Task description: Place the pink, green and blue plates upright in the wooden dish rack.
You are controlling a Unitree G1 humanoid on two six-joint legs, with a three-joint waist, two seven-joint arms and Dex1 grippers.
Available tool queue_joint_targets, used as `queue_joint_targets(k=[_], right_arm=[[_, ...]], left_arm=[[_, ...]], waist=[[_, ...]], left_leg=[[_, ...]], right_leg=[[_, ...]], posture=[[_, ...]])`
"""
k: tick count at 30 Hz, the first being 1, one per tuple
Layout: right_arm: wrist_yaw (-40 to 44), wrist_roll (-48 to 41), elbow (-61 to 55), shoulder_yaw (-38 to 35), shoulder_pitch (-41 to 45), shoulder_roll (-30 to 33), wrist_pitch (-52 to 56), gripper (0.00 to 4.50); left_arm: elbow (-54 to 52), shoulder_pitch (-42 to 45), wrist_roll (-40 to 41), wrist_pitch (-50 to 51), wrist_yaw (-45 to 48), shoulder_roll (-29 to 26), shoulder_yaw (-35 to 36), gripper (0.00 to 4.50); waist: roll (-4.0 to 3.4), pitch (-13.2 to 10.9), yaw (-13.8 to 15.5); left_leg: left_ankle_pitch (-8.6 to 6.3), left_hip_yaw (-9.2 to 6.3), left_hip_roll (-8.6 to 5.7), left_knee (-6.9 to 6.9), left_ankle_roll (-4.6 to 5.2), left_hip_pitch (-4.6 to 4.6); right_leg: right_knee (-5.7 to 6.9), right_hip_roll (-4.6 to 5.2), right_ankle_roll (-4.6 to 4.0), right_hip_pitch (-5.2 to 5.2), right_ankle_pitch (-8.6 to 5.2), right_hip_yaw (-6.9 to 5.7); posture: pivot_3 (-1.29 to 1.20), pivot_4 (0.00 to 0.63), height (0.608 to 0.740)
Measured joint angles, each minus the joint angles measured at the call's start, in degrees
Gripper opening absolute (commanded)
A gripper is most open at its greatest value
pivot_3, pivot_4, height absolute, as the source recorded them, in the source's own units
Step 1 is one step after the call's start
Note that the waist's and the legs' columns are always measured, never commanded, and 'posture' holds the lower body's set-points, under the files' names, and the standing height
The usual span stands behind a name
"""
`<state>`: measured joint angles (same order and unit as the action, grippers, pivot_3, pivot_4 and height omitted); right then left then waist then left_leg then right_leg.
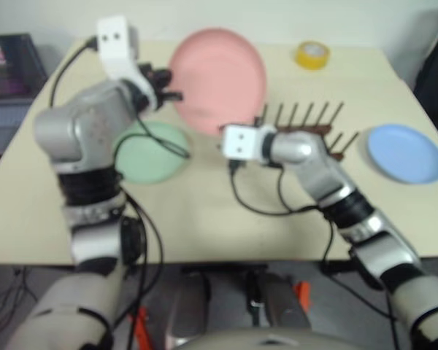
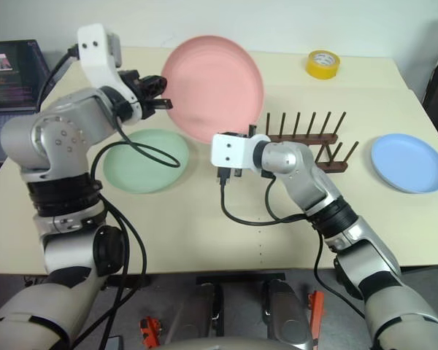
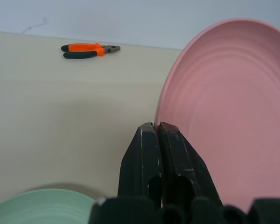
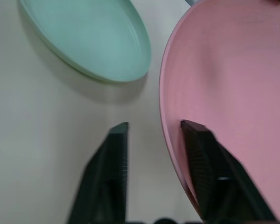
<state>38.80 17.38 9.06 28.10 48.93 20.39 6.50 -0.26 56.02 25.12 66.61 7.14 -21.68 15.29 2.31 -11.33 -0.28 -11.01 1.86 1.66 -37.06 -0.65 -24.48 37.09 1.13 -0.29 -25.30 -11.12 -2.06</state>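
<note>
The left tool [image 3: 159,135] is clamped on the pink plate's [image 2: 215,76] rim, arm raised, holding it upright above the tabletop [image 2: 204,226]. The right tool [image 4: 154,140], fingers apart, straddles that plate's lower edge, forearm reaching in beside the wooden dish rack [image 2: 306,138].

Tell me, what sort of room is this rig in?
Probably a lab or workshop, not a kitchen: a plain table with a tape roll and pliers on it, and a laptop beside it.
</note>
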Motion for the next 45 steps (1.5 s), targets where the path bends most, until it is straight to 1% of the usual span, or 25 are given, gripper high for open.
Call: queue_joint_targets(k=[2, 6, 9, 11, 13, 18, 20, 23, 25, 27, 28, 31, 33, 35, 40, 41, 43, 45], right_arm=[[0.0, 0.3, 0.2, 0.0, 0.0, 0.0, -0.4, 0.02], [0.0, 1.3, 0.8, 0.1, 0.0, -0.1, -1.7, 0.02], [0.0, 1.7, 1.3, 0.1, 0.0, -0.3, -2.3, 0.02], [0.0, 1.7, 1.3, 0.1, 0.0, -0.4, -2.4, 0.0], [-0.3, 1.7, 1.5, -0.1, 0.0, -0.4, -2.4, 0.0], [-0.4, 1.8, 2.5, -0.6, 0.0, -0.3, -2.5, 0.0], [-0.4, 1.8, 2.5, -0.6, 0.0, -0.3, -2.5, 0.0], [-0.4, 1.8, 2.5, -0.9, 0.0, -0.3, -2.8, 0.0], [-0.4, 1.8, 2.5, -1.0, 0.0, -0.3, -2.9, 0.0], [-0.4, 1.6, 2.5, -1.5, 0.0, -0.4, -2.9, 0.0], [-0.2, 0.4, 2.5, -2.6, 0.0, -1.0, -2.6, 0.0], [0.1, -3.8, 2.4, -6.2, 0.0, -2.9, -1.8, 0.0], [1.0, -8.8, 1.5, -9.6, 0.2, -4.7, -0.2, 0.0], [1.6, -13.1, 0.1, -13.1, 0.9, -5.2, 2.0, 0.0], [2.0, -24.2, -3.5, -23.8, 5.1, -4.2, 11.3, 0.0], [1.9, -26.3, -3.6, -26.1, 5.8, -3.1, 13.8, 0.0], [1.5, -30.1, -3.4, -31.2, 6.6, 0.1, 18.4, 0.0], [1.8, -34.6, -2.8, -36.7, 6.8, 4.6, 23.7, 0.0]], left_arm=[[0.0, -0.1, 0.0, 0.2, 0.0, 0.0, 0.0, 0.0], [-0.3, -0.1, -0.1, 0.4, 0.1, -0.2, -0.2, 0.0], [-0.3, -0.1, -0.1, 0.7, 1.0, -1.4, -1.5, 0.0], [-0.3, -0.1, -0.1, 0.9, 1.2, -1.6, -1.5, 0.47], [-0.5, -0.1, 0.0, 1.3, 1.3, -1.6, -1.4, 1.05], [-1.4, -0.1, 0.0, 1.7, 2.5, -2.4, -1.8, 2.83], [-1.8, -0.1, 0.0, 1.7, 3.8, -4.0, -2.8, 3.55], [-3.3, -0.1, -0.1, 1.7, 6.0, -6.7, -4.6, 4.45], [-4.8, -0.1, 0.6, 1.5, 8.6, -8.7, -5.1, 4.45], [-7.5, 0.0, 2.8, 1.2, 13.0, -12.1, -5.0, 4.45], [-9.5, 0.0, 4.2, 0.2, 16.4, -14.6, -4.8, 4.45], [-12.9, -0.3, 7.5, -2.3, 22.4, -19.0, -2.2, 4.45], [-14.0, -3.4, 9.2, -6.2, 27.7, -23.1, 0.5, 4.45], [-14.4, -6.3, 10.9, -8.6, 31.7, -25.4, 3.1, 4.45], [-17.4, -13.4, 14.8, -14.8, 40.8, -29.3, 7.7, 4.45], [-18.6, -15.8, 15.0, -16.1, 42.6, -30.0, 7.4, 4.45], [-20.7, -20.6, 14.1, -18.6, 45.3, -31.1, 4.2, 4.45], [-22.2, -24.3, 11.5, -21.3, 46.2, -30.5, -2.3, 4.45]], waist=[[0.0, 0.0, 0.0], [0.0, 0.0, 0.0], [0.0, 0.0, 0.0], [0.0, 0.0, 0.0], [0.0, 0.0, 0.0], [0.0, 0.0, 0.0], [0.0, 0.0, -0.1], [0.0, 0.0, -0.1], [0.0, 0.0, -0.1], [0.01, 0.0, -0.3], [0.02, 0.0, -0.3], [0.01, 0.0, -0.4], [0.01, 0.0, -0.7], [0.01, 0.0, -0.8], [0.0, 0.0, -0.6], [0.0, 0.0, -0.4], [0.0, 0.0, 0.3], [0.0, 0.0, 1.1]], left_leg=[[0.0, 0.0, 0.0, 0.0, 0.0, 0.0], [0.0, 0.01, 0.0, 0.01, 0.0, 0.0], [0.0, 0.01, 0.0, 0.01, 0.0, 0.0], [0.0, 0.01, 0.0, 0.01, 0.0, 0.0], [0.0, 0.0, 0.0, 0.0, 0.0, 0.0], [0.0, 0.01, 0.0, 0.02, 0.0, 0.0], [0.0, 0.01, 0.02, 0.03, 0.0, 0.0], [0.0, 0.0, 0.02, 0.04, 0.0, 0.0], [0.0, 0.02, 0.02, 0.04, 0.0, 0.01], [0.0, 0.01, 0.03, 0.05, -0.01, 0.0], [0.0, 0.02, 0.03, 0.07, -0.01, 0.0], [0.0, 0.0, 0.04, 0.1, -0.01, 0.03], [0.0, 0.02, 0.06, 0.11, -0.01, 0.08], [0.01, 0.0, 0.09, 0.07, -0.01, 0.08], [0.01, 0.02, 0.04, 0.07, -0.01, 0.11], [0.01, 0.02, 0.02, 0.06, -0.01, 0.11], [0.0, 0.05, -0.02, 0.07, -0.01, 0.11], [0.0, 0.07, -0.03, 0.06, 0.0, 0.09]], right_leg=[[0.0, 0.0, 0.0, 0.0, 0.0, 0.0], [-0.01, 0.0, 0.0, 0.0, 0.0, 0.01], [-0.01, 0.0, 0.0, 0.0, 0.0, 0.02], [-0.01, 0.0, 0.0, 0.0, 0.0, 0.01], [-0.01, 0.0, 0.0, 0.0, 0.0, 0.0], [-0.02, 0.0, 0.0, 0.0, 0.0, 0.01], [-0.02, 0.0, 0.0, -0.01, 0.0, 0.01], [-0.02, 0.0, -0.01, -0.01, 0.0, 0.01], [-0.02, 0.0, -0.01, -0.02, 0.0, 0.03], [-0.05, 0.0, -0.01, -0.03, -0.01, 0.02], [-0.05, 0.0, -0.03, -0.04, -0.02, 0.02], [-0.05, 0.0, -0.07, -0.01, -0.05, 0.0], [0.0, 0.01, -0.09, -0.01, -0.05, 0.03], [0.02, 0.01, -0.1, 0.0, -0.04, 0.0], [-0.03, 0.05, -0.13, 0.08, -0.04, -0.02], [-0.04, 0.08, -0.13, 0.09, -0.04, -0.02], [-0.08, 0.15, -0.26, 0.1, -0.12, -0.02], [-0.11, 0.16, -0.48, 0.11, -0.25, -0.02]], posture=[[0.0, 0.15, 0.74], [0.0, 0.15, 0.74], [0.0, 0.15, 0.74], [0.0, 0.15, 0.74], [0.0, 0.15, 0.74], [0.0, 0.15, 0.74], [0.0, 0.15, 0.74], [0.0, 0.15, 0.74], [0.0, 0.15, 0.74], [0.0, 0.15, 0.74], [0.0, 0.15, 0.74], [0.0, 0.15, 0.74], [0.0, 0.15, 0.74], [0.0, 0.15, 0.74], [0.0, 0.15, 0.74], [0.0, 0.15, 0.74], [0.0, 0.15, 0.74], [0.0, 0.15, 0.74]])
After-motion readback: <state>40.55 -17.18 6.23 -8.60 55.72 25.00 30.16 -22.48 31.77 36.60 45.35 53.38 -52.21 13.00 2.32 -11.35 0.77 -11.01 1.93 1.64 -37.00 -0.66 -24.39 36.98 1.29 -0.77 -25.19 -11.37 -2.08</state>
